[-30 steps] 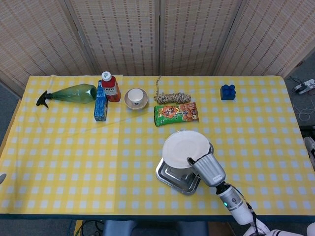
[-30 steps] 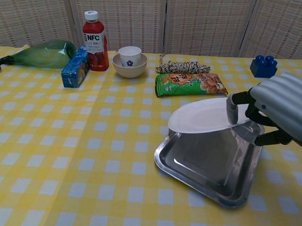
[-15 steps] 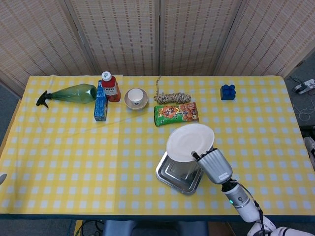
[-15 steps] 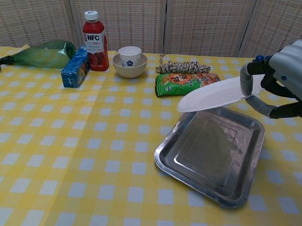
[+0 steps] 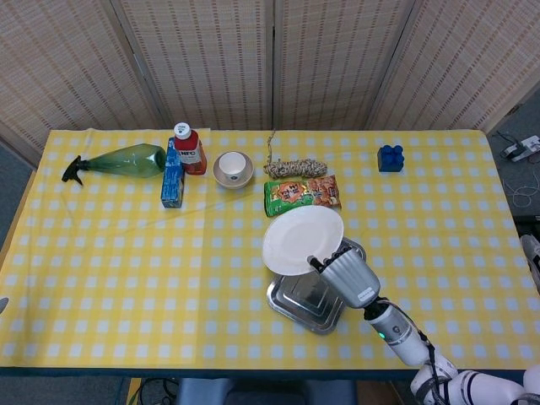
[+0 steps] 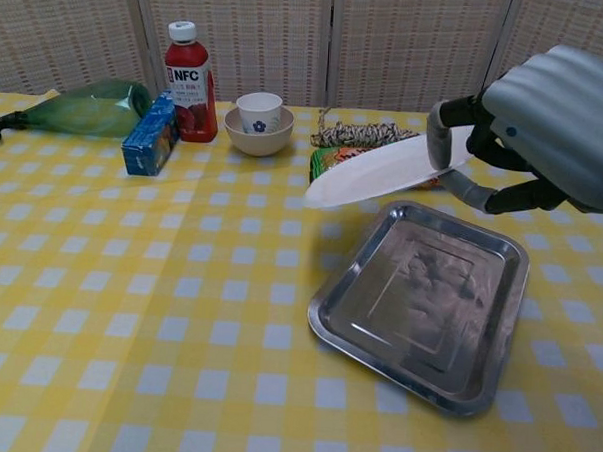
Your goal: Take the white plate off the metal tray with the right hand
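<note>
My right hand (image 5: 348,278) (image 6: 534,136) grips the white plate (image 5: 301,240) (image 6: 376,171) by its right rim and holds it in the air, tilted down to the left. The plate hangs above the left and far part of the metal tray (image 5: 310,301) (image 6: 423,301), clear of it. The tray lies empty on the yellow checked cloth at the front right. Only a tip of my left hand shows, at the left edge of the head view.
Behind the plate lie a green snack bag (image 5: 301,195) and a coil of rope (image 5: 295,168) (image 6: 364,135). A bowl holding a cup (image 6: 259,124), a red bottle (image 6: 187,80), a blue box (image 6: 148,134) and a green spray bottle (image 6: 78,108) line the far left. A blue block (image 5: 390,158) sits far right.
My right hand has lifted the plate higher off the tray and carried it to the left. The tray has stayed where it was.
</note>
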`<action>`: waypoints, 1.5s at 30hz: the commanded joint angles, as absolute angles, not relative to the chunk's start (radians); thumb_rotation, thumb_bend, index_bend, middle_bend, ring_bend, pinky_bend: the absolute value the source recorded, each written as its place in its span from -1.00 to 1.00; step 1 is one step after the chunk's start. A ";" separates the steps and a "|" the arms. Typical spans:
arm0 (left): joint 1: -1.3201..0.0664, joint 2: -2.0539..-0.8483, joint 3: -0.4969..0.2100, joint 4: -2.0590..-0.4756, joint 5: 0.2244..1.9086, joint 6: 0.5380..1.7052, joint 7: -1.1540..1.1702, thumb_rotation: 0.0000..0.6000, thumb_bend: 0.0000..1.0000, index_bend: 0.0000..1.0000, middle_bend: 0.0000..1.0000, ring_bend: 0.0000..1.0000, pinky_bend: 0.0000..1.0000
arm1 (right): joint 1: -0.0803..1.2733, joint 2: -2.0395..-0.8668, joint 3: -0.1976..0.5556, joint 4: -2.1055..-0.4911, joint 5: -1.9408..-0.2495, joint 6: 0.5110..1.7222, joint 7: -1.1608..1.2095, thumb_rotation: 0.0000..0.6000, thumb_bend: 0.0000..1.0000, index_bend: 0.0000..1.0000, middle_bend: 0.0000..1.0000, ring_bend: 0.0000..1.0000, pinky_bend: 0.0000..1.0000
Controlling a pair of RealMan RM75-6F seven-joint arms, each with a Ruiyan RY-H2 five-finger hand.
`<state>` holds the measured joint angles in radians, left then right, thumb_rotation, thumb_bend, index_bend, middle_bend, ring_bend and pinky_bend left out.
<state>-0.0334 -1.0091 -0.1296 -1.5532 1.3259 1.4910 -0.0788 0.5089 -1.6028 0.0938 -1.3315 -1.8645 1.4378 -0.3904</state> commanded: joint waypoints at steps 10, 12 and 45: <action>-0.030 -1.003 -0.147 -1.529 1.290 1.481 -0.110 1.00 -0.64 -0.14 -0.15 -0.28 -0.05 | 0.690 -1.745 0.140 -1.096 -1.867 1.341 -0.190 1.00 -0.26 0.21 1.00 1.00 1.00; -0.028 -1.001 -0.150 -1.525 1.284 1.480 -0.119 1.00 -0.64 -0.14 -0.15 -0.28 -0.05 | 0.716 -1.767 0.143 -1.056 -1.867 1.337 -0.157 1.00 -0.26 0.21 1.00 1.00 1.00; -0.010 -0.981 -0.154 -1.521 1.296 1.496 -0.173 1.00 -0.64 -0.14 -0.15 -0.28 -0.05 | 0.886 -1.880 0.090 -0.881 -1.773 1.237 0.010 1.00 -1.00 -0.49 1.00 1.00 1.00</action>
<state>-0.0099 -0.9808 -0.1540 -1.5207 1.2959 1.4963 -0.1732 0.8964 -1.9211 0.0931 -0.8112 -1.8001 1.2716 0.0575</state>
